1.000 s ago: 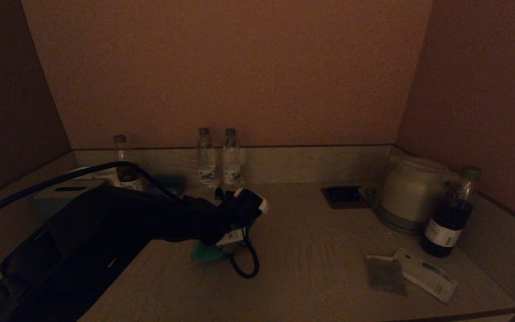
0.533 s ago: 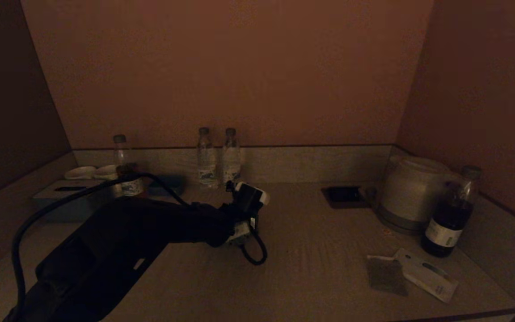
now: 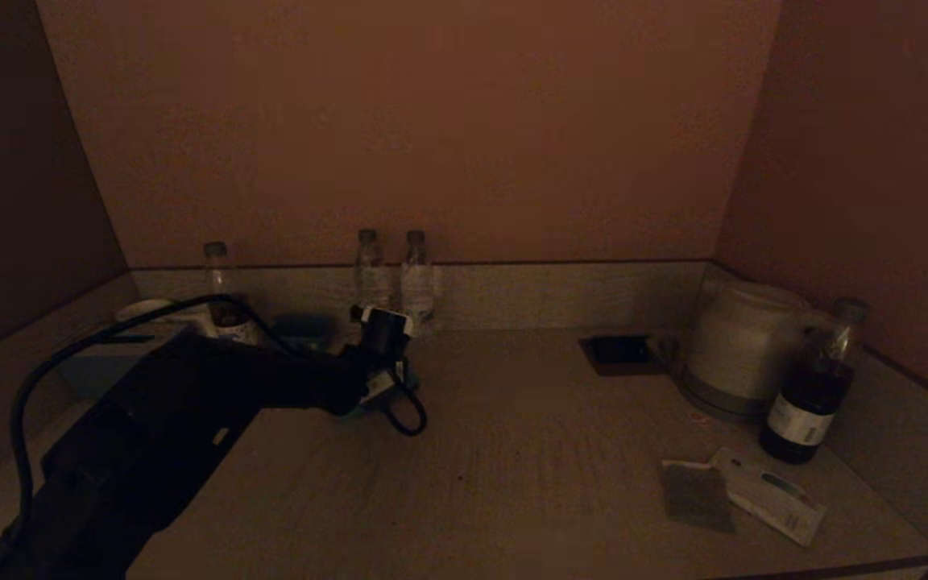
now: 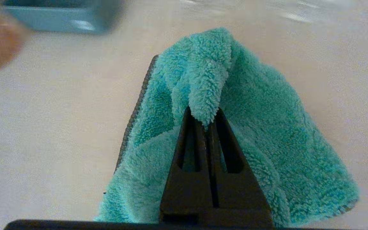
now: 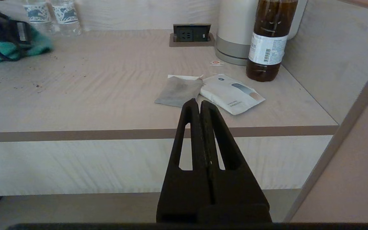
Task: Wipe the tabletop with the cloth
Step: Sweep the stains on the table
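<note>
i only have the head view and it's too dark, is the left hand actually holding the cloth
Observer: Yes. In the left wrist view the left hand is shut on a fold of the teal cloth.
Operator: is the cloth on the tabletop
Observer: It spreads over the tabletop below the hand.
Operator: any dirt left
Observer: The right wrist view shows dark specks near the cloth.
Operator: where's the right hand
Observer: The right hand is shut and empty, off the counter's front edge.

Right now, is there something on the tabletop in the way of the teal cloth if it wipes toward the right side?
The left gripper is shut on the fluffy teal cloth. The middle of the pale wooden tabletop shows only dark crumbs. Further right lie a grey sachet and a white packet.
</note>
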Robot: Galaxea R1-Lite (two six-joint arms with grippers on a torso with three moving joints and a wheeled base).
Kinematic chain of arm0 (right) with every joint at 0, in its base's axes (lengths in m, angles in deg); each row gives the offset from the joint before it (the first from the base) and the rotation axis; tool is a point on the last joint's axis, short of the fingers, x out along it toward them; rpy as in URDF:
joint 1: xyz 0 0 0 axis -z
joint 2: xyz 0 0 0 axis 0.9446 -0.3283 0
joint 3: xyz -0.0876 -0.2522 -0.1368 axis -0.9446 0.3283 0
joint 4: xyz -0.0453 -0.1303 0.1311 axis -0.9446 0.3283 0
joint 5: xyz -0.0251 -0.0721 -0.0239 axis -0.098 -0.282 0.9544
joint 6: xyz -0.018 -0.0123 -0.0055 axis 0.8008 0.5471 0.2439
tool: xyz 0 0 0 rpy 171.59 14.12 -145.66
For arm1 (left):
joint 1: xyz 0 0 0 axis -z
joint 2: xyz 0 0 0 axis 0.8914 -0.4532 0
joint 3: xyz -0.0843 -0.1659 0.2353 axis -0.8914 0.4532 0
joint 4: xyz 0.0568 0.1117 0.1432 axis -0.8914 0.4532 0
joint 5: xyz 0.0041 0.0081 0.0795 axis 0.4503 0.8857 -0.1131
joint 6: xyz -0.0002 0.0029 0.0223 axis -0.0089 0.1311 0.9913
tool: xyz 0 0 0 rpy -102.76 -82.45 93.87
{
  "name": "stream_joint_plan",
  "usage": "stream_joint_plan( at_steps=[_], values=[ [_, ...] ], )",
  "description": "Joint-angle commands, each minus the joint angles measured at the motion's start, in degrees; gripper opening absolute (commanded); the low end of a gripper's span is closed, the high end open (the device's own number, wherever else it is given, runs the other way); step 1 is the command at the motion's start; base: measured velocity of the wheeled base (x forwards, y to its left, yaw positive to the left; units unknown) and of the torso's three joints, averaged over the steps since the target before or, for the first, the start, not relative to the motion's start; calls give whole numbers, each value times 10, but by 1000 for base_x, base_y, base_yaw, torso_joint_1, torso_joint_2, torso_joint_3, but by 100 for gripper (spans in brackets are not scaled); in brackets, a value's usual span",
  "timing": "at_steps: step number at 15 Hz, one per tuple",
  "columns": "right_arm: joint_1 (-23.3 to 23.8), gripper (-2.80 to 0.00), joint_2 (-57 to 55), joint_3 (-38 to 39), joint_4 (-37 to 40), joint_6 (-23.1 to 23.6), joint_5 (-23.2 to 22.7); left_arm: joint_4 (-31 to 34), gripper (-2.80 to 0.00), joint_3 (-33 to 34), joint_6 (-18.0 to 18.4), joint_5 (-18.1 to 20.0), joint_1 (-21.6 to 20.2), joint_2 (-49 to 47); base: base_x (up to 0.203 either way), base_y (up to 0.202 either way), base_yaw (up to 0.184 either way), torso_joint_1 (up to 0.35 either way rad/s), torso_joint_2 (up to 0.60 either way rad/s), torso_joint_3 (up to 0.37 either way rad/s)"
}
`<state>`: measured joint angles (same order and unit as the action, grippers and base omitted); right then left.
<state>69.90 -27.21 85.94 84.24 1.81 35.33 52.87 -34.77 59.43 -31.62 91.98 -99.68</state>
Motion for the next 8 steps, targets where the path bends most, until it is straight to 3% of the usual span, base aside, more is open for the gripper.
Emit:
stream_joint_plan(
  at_steps=[1,5,8],
  values=[
    [0,-280,0,0,0,0,0,-2,-280,0,0,-2,-24,6,0,0,0,0,0,0],
    [0,-280,0,0,0,0,0,6,-280,4,-2,-9,-45,10,0,0,0,0,0,0],
    [0,-280,0,0,0,0,0,6,-280,49,-7,-24,-45,31,0,0,0,0,0,0]
  ],
)
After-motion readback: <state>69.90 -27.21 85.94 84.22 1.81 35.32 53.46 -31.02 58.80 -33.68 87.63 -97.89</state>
